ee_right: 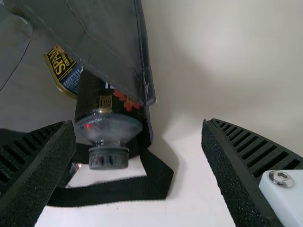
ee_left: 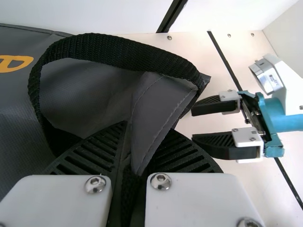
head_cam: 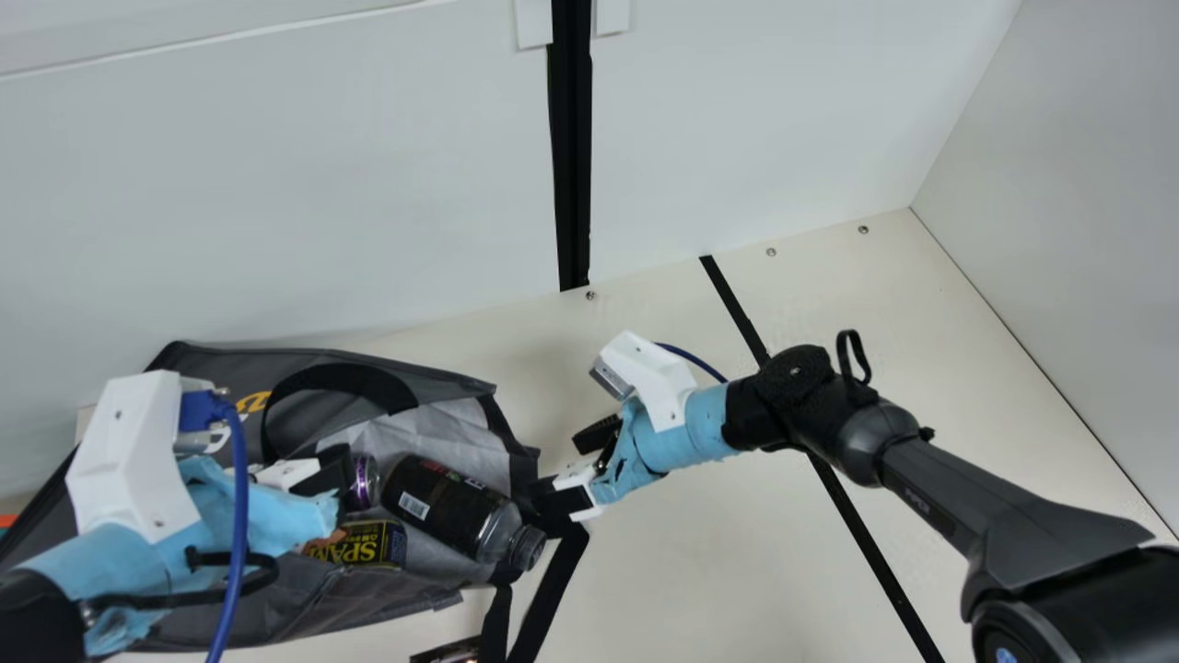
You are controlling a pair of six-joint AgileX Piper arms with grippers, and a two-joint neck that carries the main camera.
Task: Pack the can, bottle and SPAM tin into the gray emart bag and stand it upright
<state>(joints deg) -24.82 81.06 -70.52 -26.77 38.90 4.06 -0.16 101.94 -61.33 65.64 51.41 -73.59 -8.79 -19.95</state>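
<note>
Left wrist view: the black ribbed left gripper (ee_left: 147, 137) is clamped on the gray fabric bag (head_cam: 442, 382), pinching a fold of its rim beside the root of a black webbing handle (ee_left: 118, 49). In the right wrist view, the right gripper's (ee_right: 138, 124) fingers stand wide apart, near the bag's mouth and holding nothing.

Just past those fingers is the dark bottle (head_cam: 442, 502) with a clear shoulder and ridged cap (ee_right: 108, 158); it lies on its side in the bag, its neck poking out of the mouth. The blue-and-yellow SPAM tin (head_cam: 368, 543) lies beside it, and the purple-and-silver can (head_cam: 366, 482) sits deeper, near the bottle's base. The bag itself lies on its side on the cream worktop (head_cam: 700, 552).

The bag looks soft and floppy, likely to fold wherever it isn't held; a rim edge or handle root seems the best grip. The bottle seems smooth and fairly stiff, apt to roll or slide out, so it probably wants pushing in by the cap end before any lift. The tin and can look rigid and may weigh down the bag's bottom.
</note>
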